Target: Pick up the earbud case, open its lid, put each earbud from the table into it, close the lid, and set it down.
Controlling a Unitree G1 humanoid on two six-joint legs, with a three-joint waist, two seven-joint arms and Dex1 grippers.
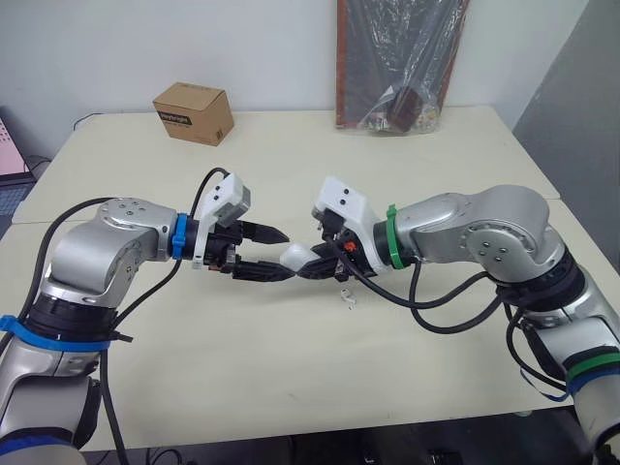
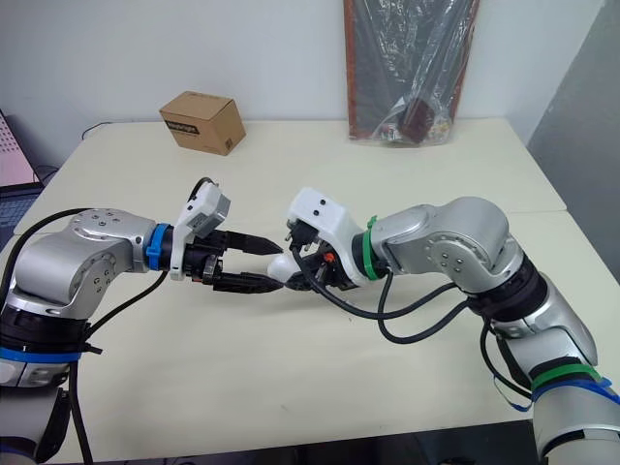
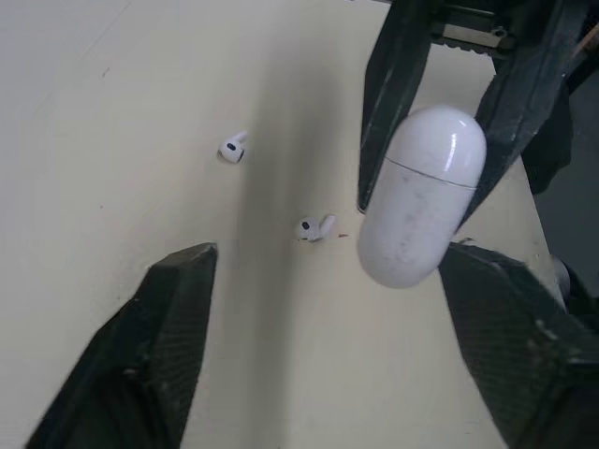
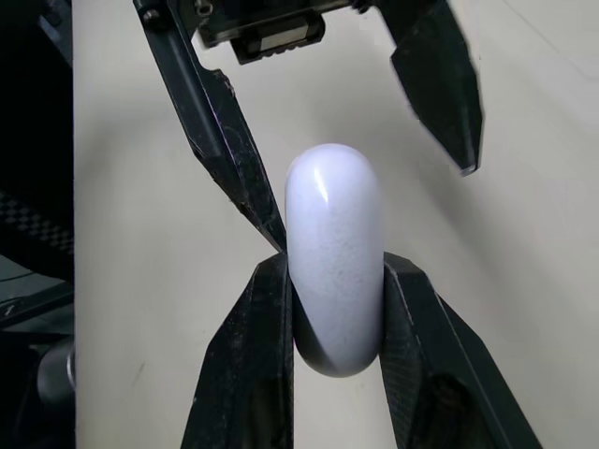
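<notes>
Left eye view: our left tool (image 1: 274, 255) is spread, its fingers flanking the free end of the earbud case (image 1: 294, 258). Our right tool (image 1: 322, 260) pinches the case's other end above the table (image 1: 291, 387), lid shut. We judge the shell light, stiff and slippery, best held by its flat sides, clear of the seam. An earbud (image 1: 347, 300) lies below.

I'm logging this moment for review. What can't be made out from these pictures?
Earbud case: its inside is hidden by the shut lid, wrist views.
Left gripper: whether a finger touches the case, eye views; the case covers that spot.
Cardboard box: label print too small to read, eye views.
Plastic-wrapped bundle: cut off by the top edge, eye views.
</notes>
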